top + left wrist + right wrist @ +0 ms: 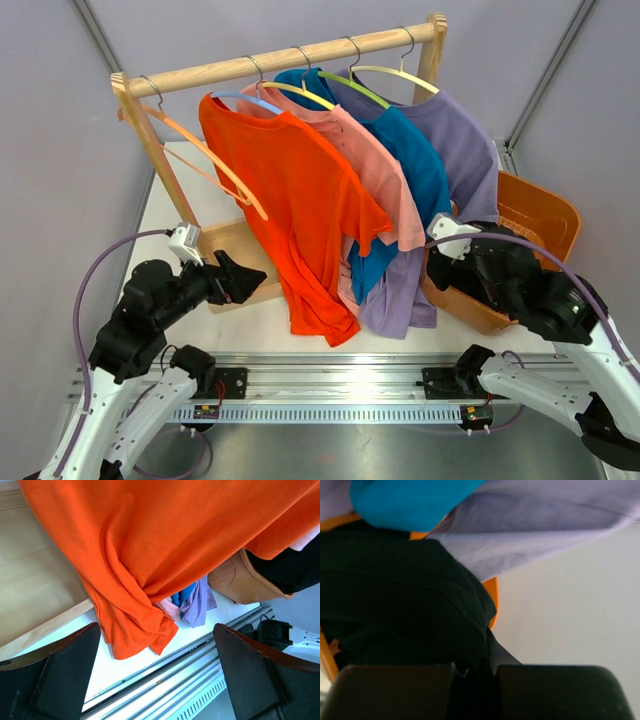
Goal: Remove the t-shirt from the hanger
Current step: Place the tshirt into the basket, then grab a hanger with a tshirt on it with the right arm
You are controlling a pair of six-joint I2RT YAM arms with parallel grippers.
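Note:
Several t-shirts hang on a wooden rack: orange in front, then pink, blue and purple. An empty orange hanger hangs at the left end. My left gripper is open and empty, just left of the orange shirt's lower hem. My right gripper is over the orange basket, shut on a black t-shirt that fills the gap between its fingers.
The rack's wooden base board lies under the left gripper. The basket also shows in the left wrist view. A metal rail runs along the table's near edge. Grey walls close in on both sides.

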